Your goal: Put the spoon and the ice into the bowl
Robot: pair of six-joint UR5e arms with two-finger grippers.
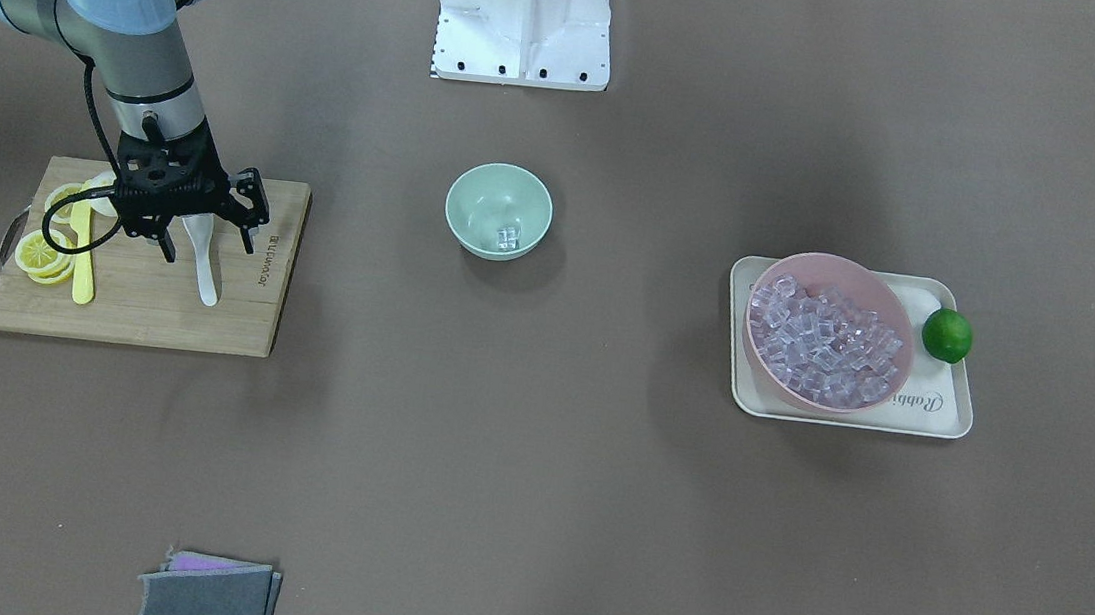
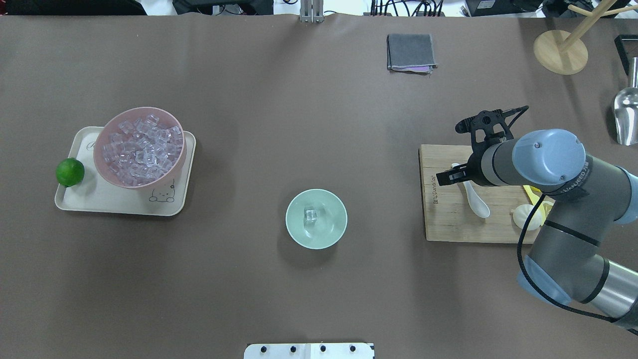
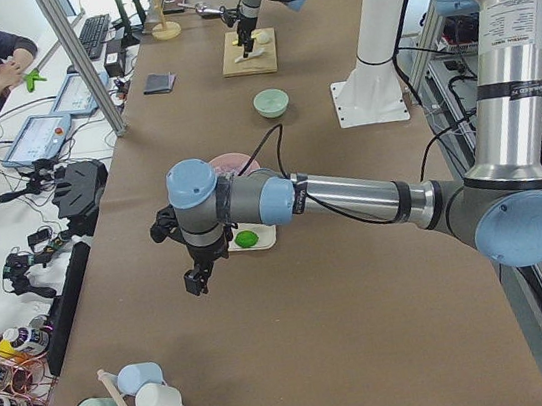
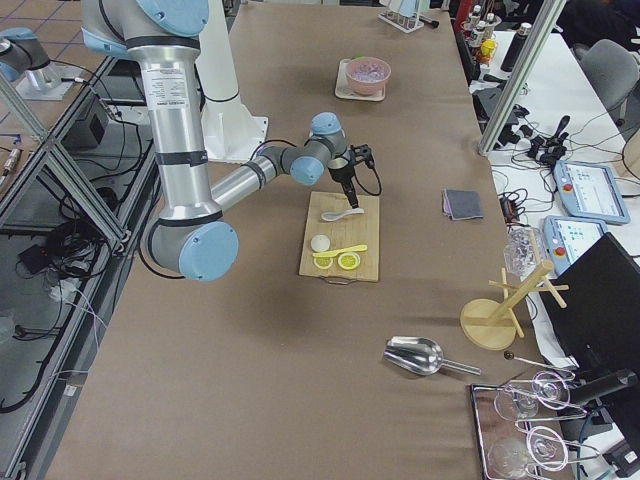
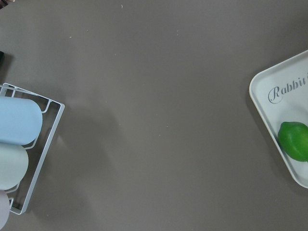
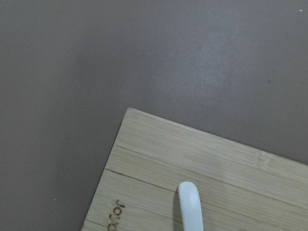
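Brown matte table (image 1: pixel 528 507), seen from across and above, with a pale mint-green bowl (image 1: pixel 473 202) near its middle; one or two clear cubes of ice (image 1: pixel 506 236) lie in its bottom. Well apart from the bowl, on the robot's right, lies a wooden cutting board (image 1: pixel 135 313). On it rests the white spoon (image 1: pixel 206 280), handle pointing away from the robot, with a yellow knife (image 1: pixel 84 263) and lemon slices (image 1: pixel 40 256) farther from the bowl. The right gripper (image 1: pixel 208 245) hangs just above the spoon's wider end, its two fingers (image 1: pixel 248 241) spread apart with the spoon between them, not visibly touching it. Well apart from the bowl on the robot's left, a cream tray (image 1: pixel 944 411) carries a pink bowl (image 1: pixel 818 261) heaped with more ice, and a lime (image 1: pixel 947 335). The left gripper (image 3: pixel 198 279) hangs over the table beyond that tray, farther again from the bowl; whether it is spread or pressed together cannot be told.

The step in hand appears to be picking up the spoon. To do it well, the right gripper should come straight down so the fingers straddle the spoon's narrow width, reaching almost to the board before pinching. The glazed surface is probably slippery, so a grip near the neck, where the sides run straighter, seems safer than on the rounded scoop. It should lift clear of the board before travelling to the bowl, and let go low inside it, since the light bowl could tip or slide.
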